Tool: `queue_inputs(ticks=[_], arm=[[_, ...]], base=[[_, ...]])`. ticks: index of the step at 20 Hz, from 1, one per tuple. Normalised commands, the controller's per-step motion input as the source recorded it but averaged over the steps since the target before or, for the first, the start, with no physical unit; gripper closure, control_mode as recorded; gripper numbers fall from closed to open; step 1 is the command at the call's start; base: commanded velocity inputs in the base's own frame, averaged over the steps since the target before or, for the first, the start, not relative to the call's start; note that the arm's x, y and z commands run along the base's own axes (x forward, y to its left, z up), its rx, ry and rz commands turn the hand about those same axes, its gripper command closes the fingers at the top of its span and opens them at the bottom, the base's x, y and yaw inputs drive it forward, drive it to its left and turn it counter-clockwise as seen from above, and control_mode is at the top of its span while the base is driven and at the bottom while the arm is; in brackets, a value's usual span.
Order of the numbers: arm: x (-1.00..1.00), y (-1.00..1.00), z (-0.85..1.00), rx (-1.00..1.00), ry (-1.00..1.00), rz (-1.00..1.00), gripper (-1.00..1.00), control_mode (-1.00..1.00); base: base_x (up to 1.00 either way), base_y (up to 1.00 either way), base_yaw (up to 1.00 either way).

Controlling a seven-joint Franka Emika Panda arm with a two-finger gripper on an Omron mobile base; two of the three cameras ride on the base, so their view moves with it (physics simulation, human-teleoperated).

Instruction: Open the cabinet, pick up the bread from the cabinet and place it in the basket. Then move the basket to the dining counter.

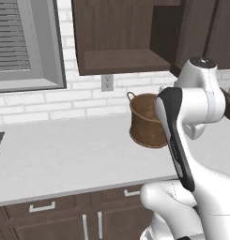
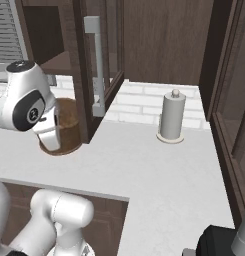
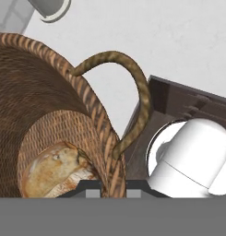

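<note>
The brown woven basket [image 1: 145, 123] stands on the pale kitchen worktop [image 1: 65, 154] below the open cabinet [image 1: 117, 60], and my arm covers its right side. In the hand view I look down into the basket [image 3: 45, 106]. The tan bread [image 3: 56, 170] lies on its bottom. My gripper [image 3: 113, 186] is shut on the basket's rim just beside one loop handle [image 3: 133, 83], with one finger inside the wall and one outside. From the right base view, the basket [image 2: 70, 125] shows behind my white wrist. The dining counter is out of view.
The cabinet door [image 2: 96, 65] with its silver bar handle hangs open right next to the basket. A grey paper towel holder [image 2: 172, 117] stands by the brick wall to the right. A window [image 1: 22, 42] is at the left, and drawers [image 1: 41, 206] run under the worktop.
</note>
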Motion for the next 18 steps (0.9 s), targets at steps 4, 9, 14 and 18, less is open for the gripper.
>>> queue_inputs(ticks=[4,9,14,18], arm=[[-0.18,0.41,-0.17,-0.03,0.00,0.10,1.00,-1.00],[-0.07,0.58,-0.29,-0.04,0.00,0.33,1.00,-1.00],[-0.01,0.13,-0.07,0.00,-0.01,0.13,1.00,-1.00],[0.00,-0.14,0.00,0.00,0.00,-0.16,1.00,-1.00]], base=[[0.00,0.00,0.00],[0.00,0.00,0.00],[0.00,0.00,0.00],[0.00,0.00,0.00]])
